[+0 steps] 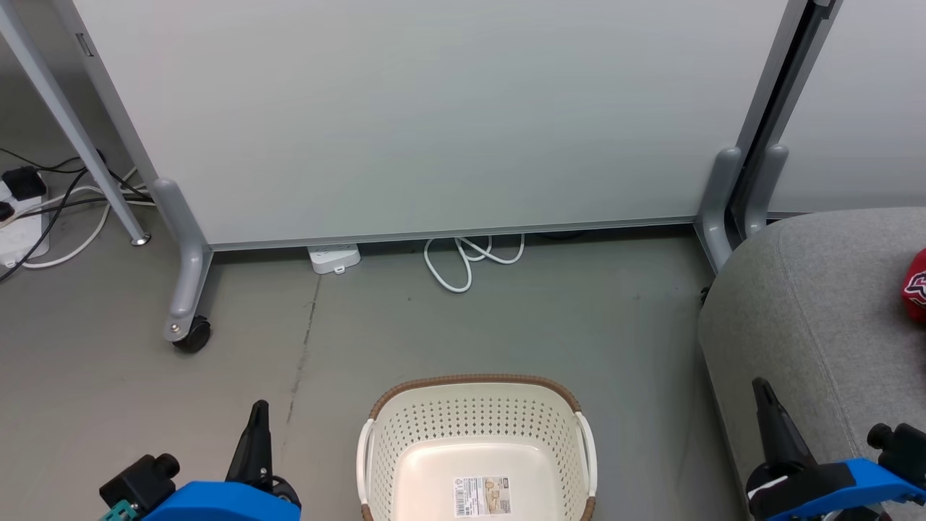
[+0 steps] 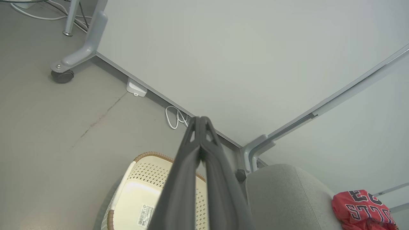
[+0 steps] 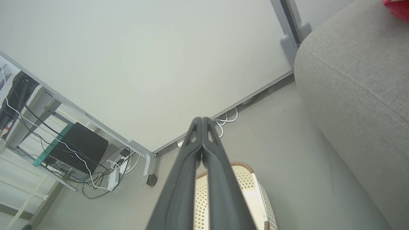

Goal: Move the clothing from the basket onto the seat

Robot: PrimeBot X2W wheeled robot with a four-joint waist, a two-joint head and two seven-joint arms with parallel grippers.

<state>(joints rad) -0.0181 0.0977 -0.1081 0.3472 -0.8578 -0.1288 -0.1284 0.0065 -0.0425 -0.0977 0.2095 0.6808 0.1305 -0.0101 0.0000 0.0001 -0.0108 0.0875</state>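
The cream basket (image 1: pixel 474 427) with its brown rim stands on the floor at the bottom centre; inside I see only its bare bottom and a label. It also appears in the left wrist view as the basket (image 2: pixel 137 185) and in the right wrist view as the basket (image 3: pixel 246 188). Red clothing (image 1: pixel 916 286) lies on the grey seat (image 1: pixel 810 318) at the right edge. In the left wrist view the clothing (image 2: pixel 362 209) shows black-and-white lettering on the seat (image 2: pixel 284 195). My left gripper (image 1: pixel 258 407) is shut and empty, left of the basket. My right gripper (image 1: pixel 761 385) is shut and empty, in front of the seat.
A white partition panel (image 1: pixel 434 116) on grey castor legs (image 1: pixel 189 289) stands behind the basket. A white cable (image 1: pixel 470 257) and a power strip (image 1: pixel 333 258) lie at its foot. More cables (image 1: pixel 43 210) trail at the far left. Grey floor surrounds the basket.
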